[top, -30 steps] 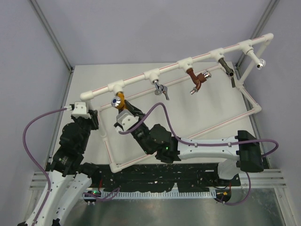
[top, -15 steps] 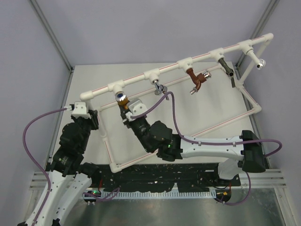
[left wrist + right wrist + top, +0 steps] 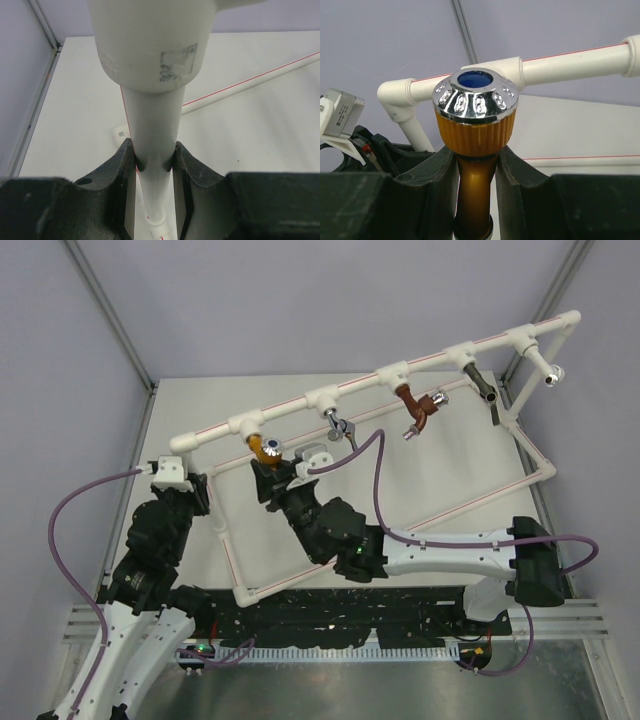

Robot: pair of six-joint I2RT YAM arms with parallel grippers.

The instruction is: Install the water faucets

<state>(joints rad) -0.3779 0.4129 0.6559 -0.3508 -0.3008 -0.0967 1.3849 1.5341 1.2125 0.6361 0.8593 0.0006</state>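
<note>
In the top view the water faucet point(image 3: 264, 448) sits left of centre. It hangs just under the leftmost tee point(image 3: 249, 424) of the white pipe frame point(image 3: 440, 358), with its upper end at the tee's mouth. Whether it is threaded in cannot be told. Its silver knob point(image 3: 273, 450) faces up, towards the camera.

The right arm point(image 3: 420, 552) reaches in from the lower right. The right jaws are clamped on the faucet's orange-yellow body from below.

In the right wrist view the faucet point(image 3: 475, 137) stands upright in the middle of the frame. One dark jaw presses each side of the smooth stem, just beneath the ribbed collar. The knob point(image 3: 475, 97), with its blue centre, stands clear above the jaw tips. The frame's top rail point(image 3: 570, 56) crosses behind it.

The left arm point(image 3: 150, 550) stands at the lower left. The left jaws are closed on the upright pipe point(image 3: 207, 502) at the frame's left corner.

In the left wrist view that pipe point(image 3: 152, 120) runs down the centre of the frame. It is pinched between both jaws below a wide white fitting point(image 3: 150, 45), with the table point(image 3: 75, 100) behind.

Further right along the rail hang a grey tap point(image 3: 341, 427), a reddish-brown tap point(image 3: 420, 406) and another grey tap point(image 3: 484, 390). A silver tap point(image 3: 549, 371) sits at the upper right end.
</note>
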